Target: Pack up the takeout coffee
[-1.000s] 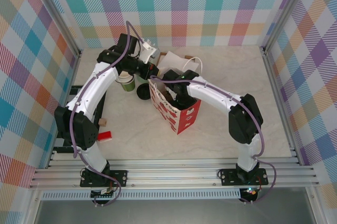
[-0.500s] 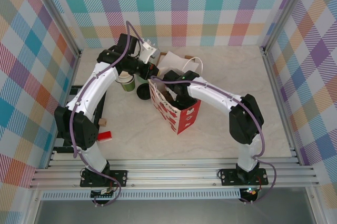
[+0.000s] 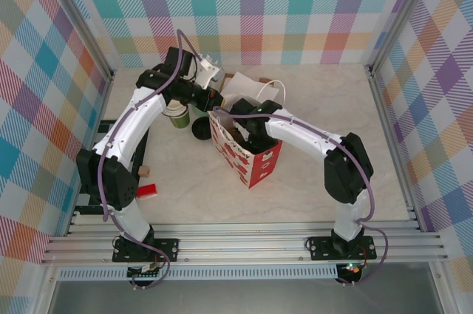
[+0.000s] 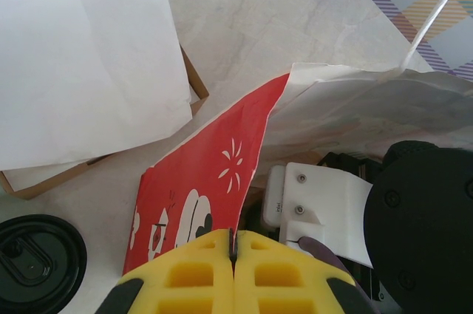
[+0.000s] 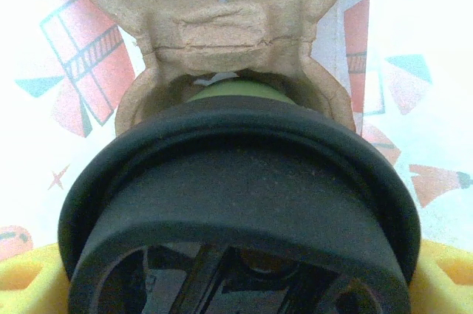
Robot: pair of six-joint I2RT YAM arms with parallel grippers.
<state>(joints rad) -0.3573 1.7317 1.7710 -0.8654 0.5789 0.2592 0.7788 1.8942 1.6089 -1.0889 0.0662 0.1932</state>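
In the right wrist view the takeout coffee (image 5: 236, 196) looms close, its round black lid toward the camera and a sliver of green cup (image 5: 236, 91) behind it. My right gripper (image 5: 236, 288) is around it, yellow fingers (image 5: 21, 277) at either side. It sits low inside the red-and-white paper bag (image 3: 247, 157), against a brown pulp cup carrier (image 5: 236, 26). My left gripper (image 4: 233, 244) is shut on the bag's red rim (image 4: 251, 137), holding it apart. In the top view my right gripper (image 3: 240, 135) reaches down into the bag and my left gripper (image 3: 215, 104) is at its back left corner.
A stack of lidless cream-and-green cups (image 3: 177, 116) and a loose black lid (image 3: 201, 131) stand left of the bag. A cardboard box with white paper (image 3: 247, 85) lies behind it. Small red and wooden blocks (image 3: 146, 190) sit by the left arm's base.
The right arm's elbow has shifted slightly to the right. The left arm and the bag have not moved.
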